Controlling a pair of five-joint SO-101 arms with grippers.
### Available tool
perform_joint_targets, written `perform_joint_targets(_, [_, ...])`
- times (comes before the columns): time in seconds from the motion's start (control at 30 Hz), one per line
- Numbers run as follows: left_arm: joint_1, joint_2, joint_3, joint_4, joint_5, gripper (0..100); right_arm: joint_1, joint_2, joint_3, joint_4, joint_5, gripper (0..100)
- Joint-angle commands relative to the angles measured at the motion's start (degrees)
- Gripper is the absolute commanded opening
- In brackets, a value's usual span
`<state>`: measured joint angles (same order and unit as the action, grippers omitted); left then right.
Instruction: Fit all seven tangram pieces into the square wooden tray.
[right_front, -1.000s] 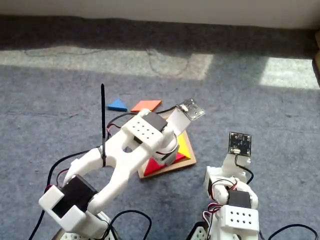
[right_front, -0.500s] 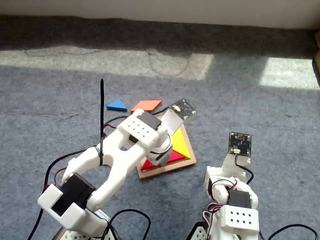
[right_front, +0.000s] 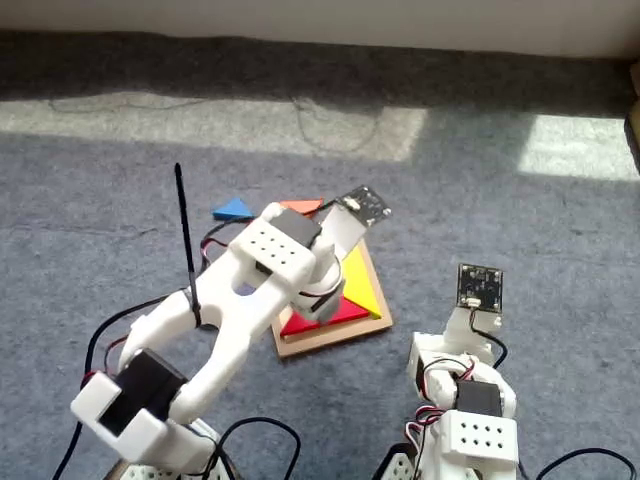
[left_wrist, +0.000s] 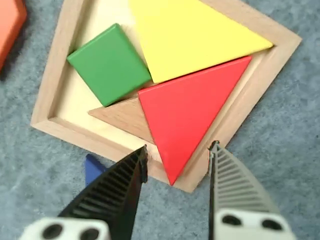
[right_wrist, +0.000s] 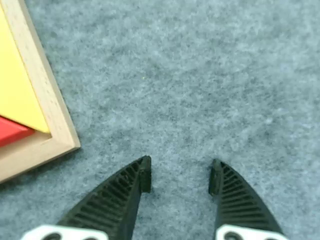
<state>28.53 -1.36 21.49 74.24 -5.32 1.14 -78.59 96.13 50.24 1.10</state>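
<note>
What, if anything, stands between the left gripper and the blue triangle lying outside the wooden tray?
Nothing visible does. The blue triangle lies on the carpet just outside the wooden tray's rim, beside one finger of the open left gripper, which hovers over the tray's corner. That finger partly hides it.

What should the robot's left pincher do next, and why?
Probably use the open, empty left gripper to straighten the red triangle, whose corner lies over the tray's rim, so that it seats in the tray. The wooden tray holds only the yellow triangle, red triangle, green square and wood-coloured triangle, while the blue triangle and an orange piece lie outside on the carpet, the blue one nearest the gripper.
</note>
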Motion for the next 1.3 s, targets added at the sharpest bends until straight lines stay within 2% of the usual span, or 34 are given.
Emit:
perform_joint_targets(0.0, [0.84, -7.87, -3.74, 3.16, 0.79, 21, 1.63, 0.04, 0.92, -1.63, 0.53, 20.2])
perform_joint_targets(0.2, [-5.23, -15.16, -0.4, 4.04, 0.62, 21, 1.63, 0.04, 0.92, -1.63, 0.53, 20.2])
perform_joint_targets(0.3, [-9.01, -14.81, 3.82, 1.93, -2.02, 21, 1.63, 0.04, 0.92, -1.63, 0.53, 20.2])
perform_joint_targets(0.53, [-10.33, -11.47, 15.87, -11.08, -2.46, 21, 1.63, 0.04, 0.92, -1.63, 0.53, 20.2])
perform_joint_targets(0.73, [-10.24, -3.03, 17.45, -20.04, -2.46, 21, 1.63, 0.04, 0.92, -1.63, 0.53, 20.2])
perform_joint_targets(1.0, [-0.92, -0.13, 12.79, -14.86, -1.76, 21, 1.63, 0.04, 0.92, -1.63, 0.53, 20.2])
perform_joint_targets(1.1, [-0.75, -4.0, 12.79, -13.54, 0.97, 21, 1.63, 0.04, 0.92, -1.63, 0.53, 20.2])
perform_joint_targets(1.27, [-2.33, -15.08, 12.79, -9.05, 1.14, 21, 1.63, 0.04, 0.92, -1.63, 0.53, 20.2])
